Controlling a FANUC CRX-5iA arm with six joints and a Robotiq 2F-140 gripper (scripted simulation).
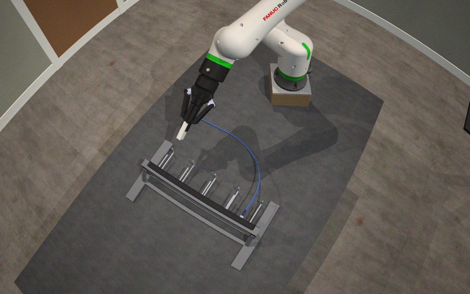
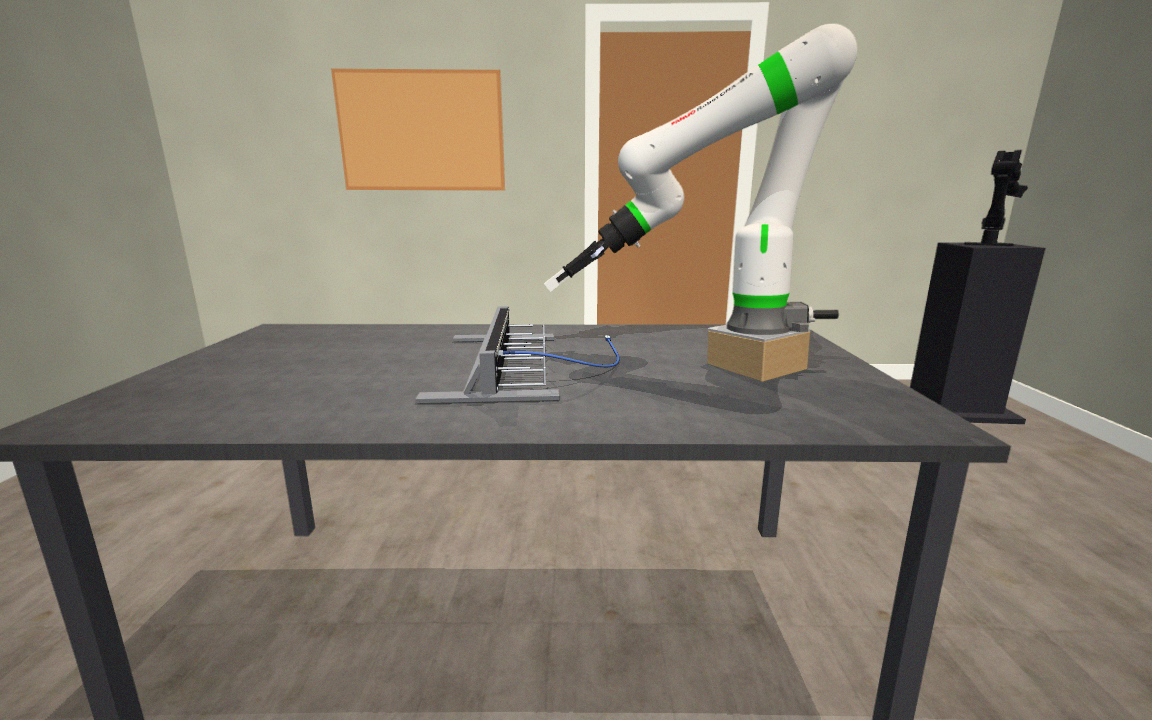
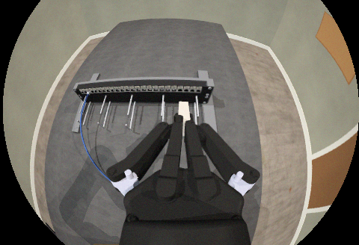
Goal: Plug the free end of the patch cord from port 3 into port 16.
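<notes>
My gripper (image 1: 182, 132) (image 2: 553, 281) (image 3: 182, 108) is shut above the table. Its long pale tips are together, with no plug visible between them. The blue patch cord (image 1: 258, 171) (image 2: 562, 360) (image 3: 81, 134) arcs from its plug (image 1: 242, 216) in the rack, near the left end in the wrist view. The free end (image 2: 607, 337) rests on the table in the exterior view; the gripper hides it in the other two views. The rack (image 1: 193, 192) (image 2: 488, 362) (image 3: 146, 81) stands upright, beyond and below the tips. Its port numbers are too small to read.
Several paired metal rods (image 1: 207, 187) (image 3: 163, 108) project from the rack's port side. Its grey feet (image 1: 255, 235) (image 2: 441, 397) (image 3: 210, 118) extend both ways on the table (image 1: 94, 234) (image 2: 294, 420). The robot's wooden base block (image 1: 289, 99) (image 2: 755, 355) stands behind the cord.
</notes>
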